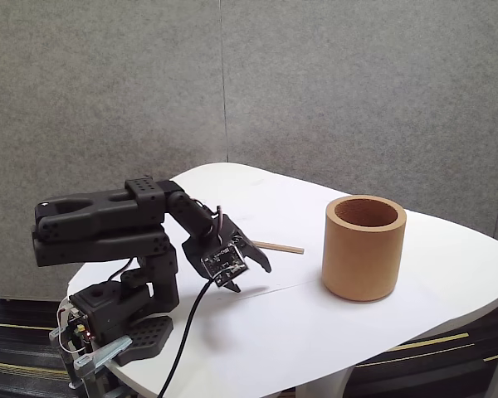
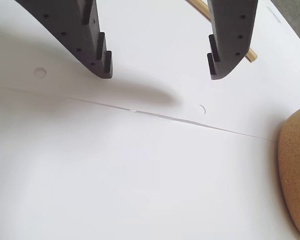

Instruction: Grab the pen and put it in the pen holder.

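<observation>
The pen (image 1: pixel 278 246) is a thin light-brown stick lying flat on the white table, just right of my gripper (image 1: pixel 251 279). In the wrist view the pen (image 2: pixel 251 55) runs behind my right finger (image 2: pixel 230 45), with its end poking out beyond it. My gripper (image 2: pixel 160 75) is open, low over the table, with nothing between its fingers. The pen holder (image 1: pixel 364 247) is a thick-walled tan cylinder standing upright to the right of the pen. Its curved wall (image 2: pixel 296 175) shows at the right edge of the wrist view.
The white table (image 1: pixel 415 315) has a rounded edge and a faint seam (image 2: pixel 155 116) running across it. A grey partition wall (image 1: pixel 315 83) stands behind. A black cable (image 1: pixel 187 332) hangs from the arm toward the front edge.
</observation>
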Controlling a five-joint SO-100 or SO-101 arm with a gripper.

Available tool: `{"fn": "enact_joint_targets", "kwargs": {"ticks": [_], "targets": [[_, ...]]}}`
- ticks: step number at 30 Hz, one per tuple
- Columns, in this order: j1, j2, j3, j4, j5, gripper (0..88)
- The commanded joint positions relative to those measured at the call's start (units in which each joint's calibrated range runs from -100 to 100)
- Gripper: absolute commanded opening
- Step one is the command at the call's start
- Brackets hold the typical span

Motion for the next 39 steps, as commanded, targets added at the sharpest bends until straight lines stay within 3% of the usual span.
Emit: {"fn": "enact_joint_targets", "kwargs": {"ticks": [1, 39], "targets": [[-0.59, 0.17, -0.09, -0.51, 0.14, 26.7], [-0.59, 0.73, -5.87, -0.93, -0.07, 26.7]]}}
